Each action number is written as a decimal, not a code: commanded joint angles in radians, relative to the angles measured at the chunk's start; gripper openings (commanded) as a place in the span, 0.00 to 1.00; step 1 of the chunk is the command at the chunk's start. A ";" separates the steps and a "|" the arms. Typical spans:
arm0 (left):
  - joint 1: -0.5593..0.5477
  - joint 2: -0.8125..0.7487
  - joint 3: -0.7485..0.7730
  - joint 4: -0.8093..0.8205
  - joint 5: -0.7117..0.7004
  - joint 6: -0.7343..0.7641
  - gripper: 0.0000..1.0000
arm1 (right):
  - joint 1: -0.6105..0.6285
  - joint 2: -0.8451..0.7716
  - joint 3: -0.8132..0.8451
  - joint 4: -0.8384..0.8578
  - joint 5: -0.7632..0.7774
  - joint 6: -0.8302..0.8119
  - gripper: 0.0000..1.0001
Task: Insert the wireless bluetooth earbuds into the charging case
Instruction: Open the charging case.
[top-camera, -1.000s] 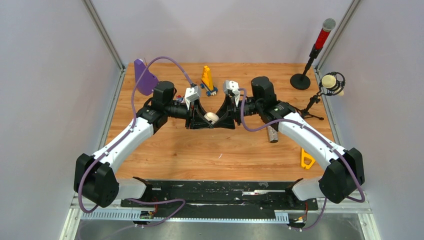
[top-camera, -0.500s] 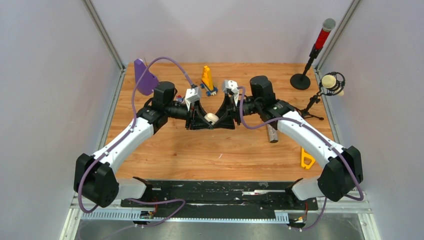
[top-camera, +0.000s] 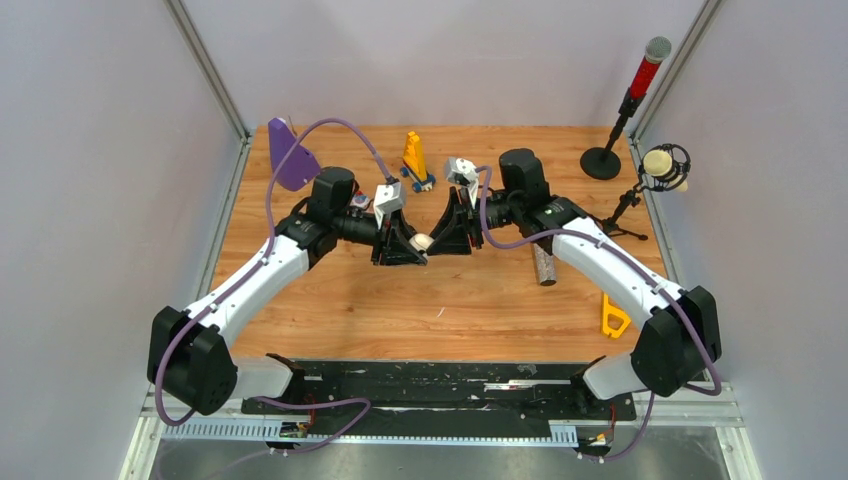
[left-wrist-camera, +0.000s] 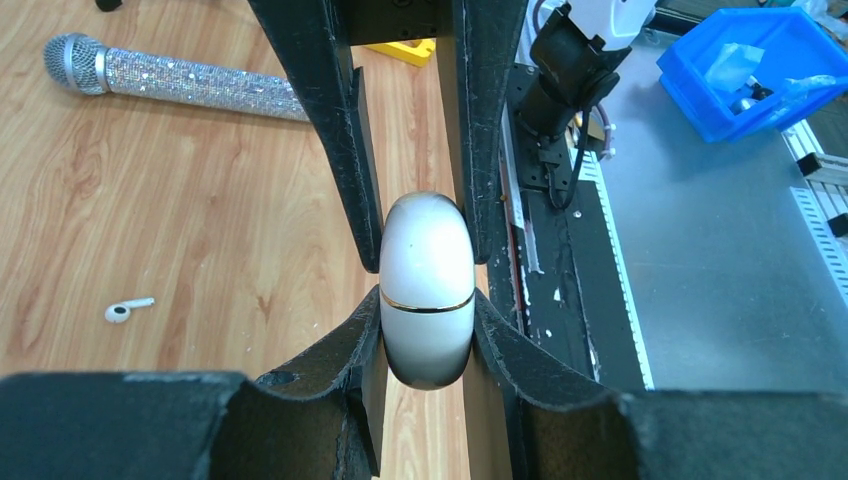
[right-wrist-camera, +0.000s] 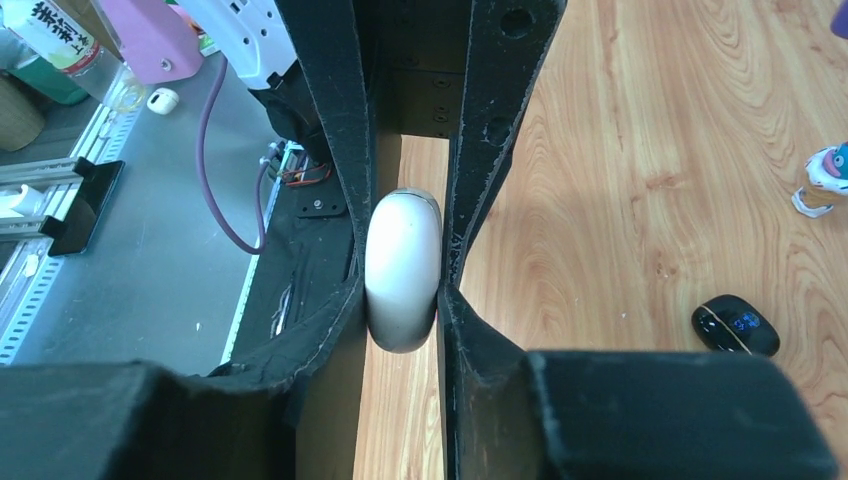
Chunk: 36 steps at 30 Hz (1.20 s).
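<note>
- wooden tabletop (top-camera: 480, 290), boxed in by plain grey walls (top-camera: 90, 150).
- near its middle, the left gripper (left-wrist-camera: 427, 325) and right gripper (right-wrist-camera: 402, 300) both pinch the closed white charging case (top-camera: 422, 241).
- the left wrist view shows a white earbud (left-wrist-camera: 128, 311) loose on the wood, well apart from the case, and a glittery microphone (left-wrist-camera: 180, 75).
- the right wrist view adds a black pebble-shaped thing (right-wrist-camera: 735, 325).

Charging case (left-wrist-camera: 427, 290): glossy pearl-white, with a thin gold line round its middle. Left tool (left-wrist-camera: 427, 325) and right tool (right-wrist-camera: 402, 300): matt black, scuffed pale along the edges. Earbud (left-wrist-camera: 128, 309): white. Worktop (top-camera: 480, 300): light brown wood grain. Handheld microphone (left-wrist-camera: 180, 75): glittering silver. Bin (left-wrist-camera: 690, 90): bright blue. Second case (right-wrist-camera: 735, 325): black with blue markings. Cable (top-camera: 267, 205): purple. Arm links (top-camera: 255, 285): white, with black joints. Stand microphone (top-camera: 648, 65): red body, grey head.
</note>
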 joint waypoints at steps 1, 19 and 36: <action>-0.009 -0.016 0.033 -0.013 0.012 0.034 0.00 | -0.008 0.011 0.047 -0.017 -0.065 -0.009 0.24; 0.008 -0.005 0.003 0.179 0.021 -0.165 0.52 | -0.006 -0.064 -0.018 0.105 0.130 0.043 0.12; 0.012 -0.001 -0.007 0.217 0.016 -0.214 0.39 | 0.014 -0.106 -0.080 0.221 0.230 0.091 0.12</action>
